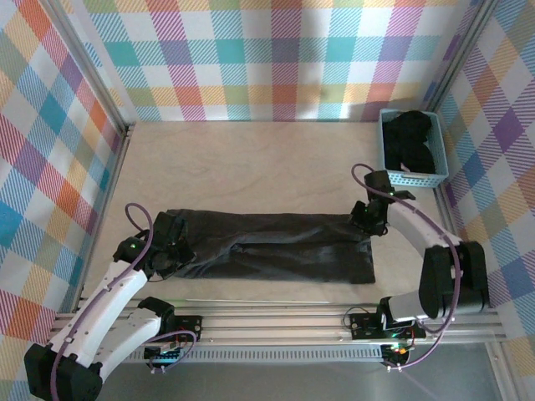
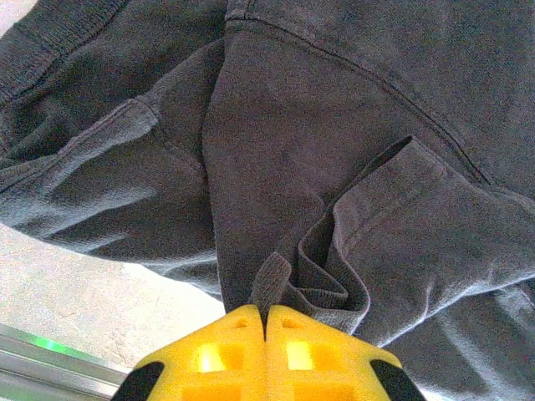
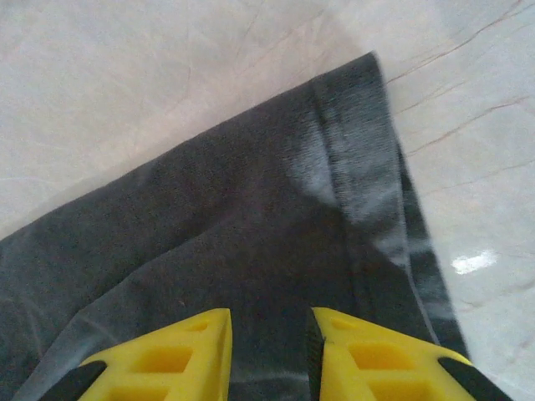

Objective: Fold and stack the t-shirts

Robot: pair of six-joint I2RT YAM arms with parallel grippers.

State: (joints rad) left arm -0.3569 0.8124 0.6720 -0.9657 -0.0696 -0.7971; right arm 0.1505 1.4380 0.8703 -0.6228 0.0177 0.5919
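Note:
One dark charcoal t-shirt (image 1: 276,246) lies on the table as a long band folded lengthwise, running left to right. My left gripper (image 1: 170,249) is at the band's left end. In the left wrist view its yellow jaws (image 2: 266,311) are pressed together on a bunched fold of the t-shirt (image 2: 284,142). My right gripper (image 1: 369,220) is over the band's right end. Its yellow fingers (image 3: 269,322) stand apart above the hemmed corner of the t-shirt (image 3: 251,217), which lies flat beneath them. More dark t-shirts (image 1: 411,140) sit in the basket.
A light-blue lattice basket (image 1: 415,178) stands at the back right against the checked wall. Bare pale tabletop (image 1: 251,167) stretches behind the shirt. An aluminium rail (image 1: 276,322) runs along the near edge by the arm bases.

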